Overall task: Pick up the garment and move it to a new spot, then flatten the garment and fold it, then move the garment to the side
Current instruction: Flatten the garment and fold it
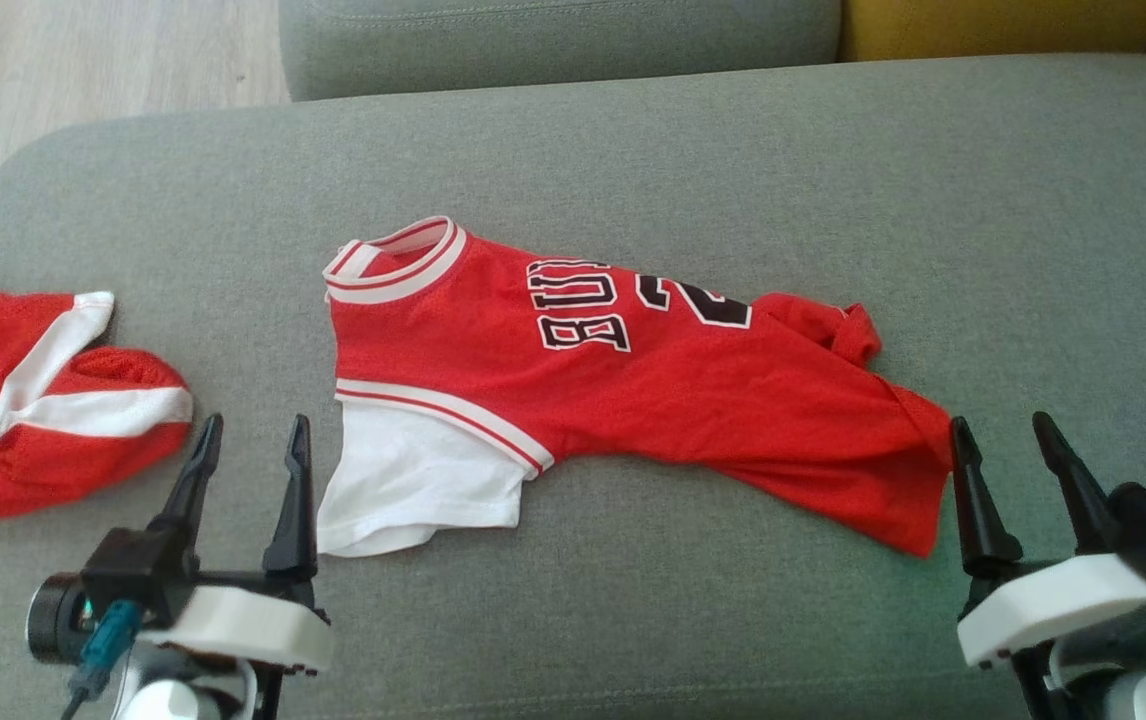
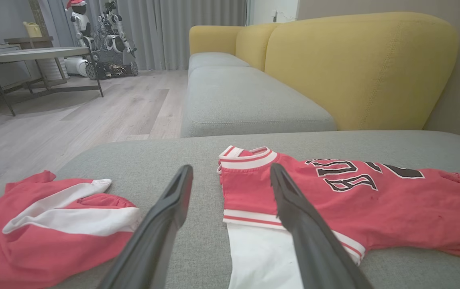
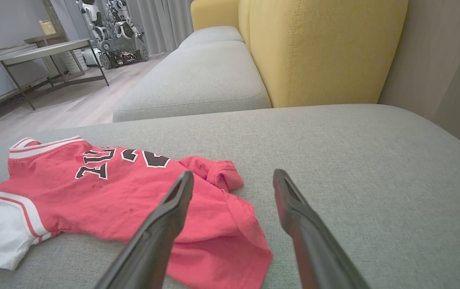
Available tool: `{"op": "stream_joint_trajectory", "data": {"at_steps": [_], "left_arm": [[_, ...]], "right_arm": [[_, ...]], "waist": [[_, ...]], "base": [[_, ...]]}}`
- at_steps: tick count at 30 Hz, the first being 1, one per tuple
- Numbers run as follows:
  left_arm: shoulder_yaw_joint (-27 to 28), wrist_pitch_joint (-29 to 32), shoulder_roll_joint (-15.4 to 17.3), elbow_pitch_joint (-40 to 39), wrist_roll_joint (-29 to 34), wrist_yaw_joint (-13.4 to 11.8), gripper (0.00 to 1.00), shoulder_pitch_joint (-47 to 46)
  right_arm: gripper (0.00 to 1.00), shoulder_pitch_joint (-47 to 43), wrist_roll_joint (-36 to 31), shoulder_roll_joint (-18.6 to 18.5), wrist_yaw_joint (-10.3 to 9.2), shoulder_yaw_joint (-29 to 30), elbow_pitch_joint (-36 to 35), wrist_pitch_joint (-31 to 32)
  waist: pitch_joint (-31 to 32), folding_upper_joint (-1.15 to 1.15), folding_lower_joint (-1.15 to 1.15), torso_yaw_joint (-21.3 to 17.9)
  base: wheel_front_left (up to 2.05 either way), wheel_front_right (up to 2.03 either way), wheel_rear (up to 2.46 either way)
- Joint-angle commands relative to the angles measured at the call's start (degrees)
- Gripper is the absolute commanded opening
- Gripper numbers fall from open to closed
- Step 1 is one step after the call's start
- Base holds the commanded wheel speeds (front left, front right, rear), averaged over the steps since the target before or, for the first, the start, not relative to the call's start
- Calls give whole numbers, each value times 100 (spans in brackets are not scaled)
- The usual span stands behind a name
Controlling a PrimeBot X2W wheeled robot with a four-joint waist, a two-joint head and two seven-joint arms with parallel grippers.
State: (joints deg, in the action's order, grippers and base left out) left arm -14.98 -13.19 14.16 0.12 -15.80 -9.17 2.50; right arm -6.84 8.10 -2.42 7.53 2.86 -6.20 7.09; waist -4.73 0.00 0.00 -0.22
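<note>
left gripper [image 1: 255,422] beside "bu" jersey [image 1: 633,400]

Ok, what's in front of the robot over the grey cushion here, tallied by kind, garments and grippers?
Garments: 2, the red jersey with black lettering and the bunched red and white garment to its left
Grippers: 2, the left gripper and the right gripper, both open and holding nothing
Total: 4

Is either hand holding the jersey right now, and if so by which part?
Nothing is held. The left hand and the right hand both stand open; the red jersey lies loose on the grey cushion.
</note>
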Motion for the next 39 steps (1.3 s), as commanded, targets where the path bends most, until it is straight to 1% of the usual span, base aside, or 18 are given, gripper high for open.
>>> {"op": "stream_joint_trajectory", "data": {"at_steps": [1,5,12,18,19,22,23,24,25,26,29,32,34,39], "left_arm": [[180,-6,117,-211,-16,-47,100,-186],[161,-7,117,-201,-30,-46,100,-212],[98,-60,81,-103,-45,31,100,-404],[25,-106,7,-31,-33,95,100,-622],[25,-106,7,-31,-33,95,100,-622],[20,-128,-24,23,-39,123,100,-695],[21,-135,-34,39,-42,130,100,-716],[21,-141,-44,54,-43,140,100,-736],[22,-146,-54,69,-44,149,100,-754],[23,-151,-62,83,-45,158,100,-769],[41,-163,-79,116,-46,178,100,-792],[79,-171,-87,117,-38,176,100,-788],[111,-174,-84,108,-32,169,100,-771],[159,-178,-85,96,-9,171,100,-766]], "right_arm": [[100,139,-84,-45,-4,-111,-196,17],[100,149,-403,-76,-4,-113,-87,113],[100,323,-963,-403,-4,-203,569,227],[100,784,-1217,-567,-4,-312,1163,55],[100,784,-1217,-567,-4,-312,1163,55],[100,1022,-1338,-598,-4,-289,1455,-31],[82,1086,-1359,-598,-4,-275,1573,-29],[42,1145,-1380,-600,-4,-258,1672,-42],[17,1200,-1392,-598,-4,-247,1754,-68],[0,1245,-1381,-588,-4,-239,1834,-77],[0,1296,-1282,-524,-4,-222,1874,-88],[0,1225,-1138,-479,-4,-296,1652,34],[0,1156,-940,-447,-4,-426,1364,190],[0,995,-418,-516,-4,-691,464,778]], "waist": [[-1,0,0,1],[-24,0,0,13],[-188,0,0,81],[-389,0,0,151],[-389,0,0,151],[-453,0,0,170],[-470,0,0,175],[-486,0,0,184],[-500,0,0,191],[-509,0,0,197],[-520,0,0,212],[-536,0,0,197],[-550,0,0,156],[-578,0,0,35]], "base": [[0,0,0],[0,0,0],[0,0,0],[0,0,0],[0,0,0],[0,0,0],[0,0,0],[0,0,0],[0,0,0],[0,0,0],[0,0,0],[0,0,0],[0,0,0],[0,0,0]]}}
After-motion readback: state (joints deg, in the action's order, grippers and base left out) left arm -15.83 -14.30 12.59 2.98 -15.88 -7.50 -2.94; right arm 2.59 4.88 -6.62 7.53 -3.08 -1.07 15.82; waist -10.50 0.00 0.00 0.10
